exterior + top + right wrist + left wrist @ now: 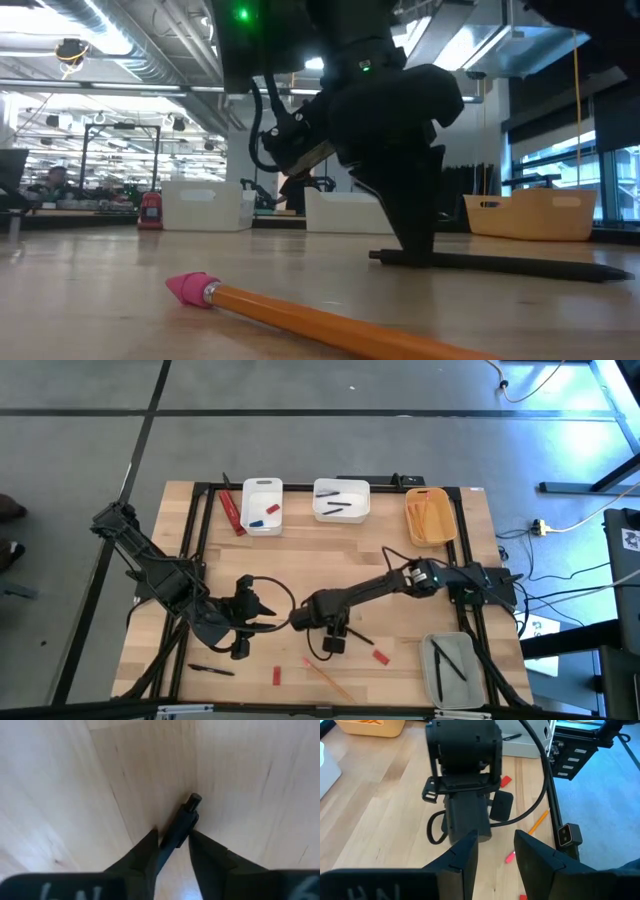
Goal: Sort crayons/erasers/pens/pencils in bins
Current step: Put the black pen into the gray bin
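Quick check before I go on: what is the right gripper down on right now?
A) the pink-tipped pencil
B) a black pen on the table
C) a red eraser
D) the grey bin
B: the right wrist view shows the right gripper with a finger on each side of a black pen lying on the table.

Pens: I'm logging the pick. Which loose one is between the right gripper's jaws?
The black pen mid-table under the right gripper; the other pen lies alone near the front-left.

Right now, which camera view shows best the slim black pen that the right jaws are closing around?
The right wrist view: the slim black pen lies between the jaws. The low view shows it flat on the table; the high view only a sliver; the left wrist view hides it.
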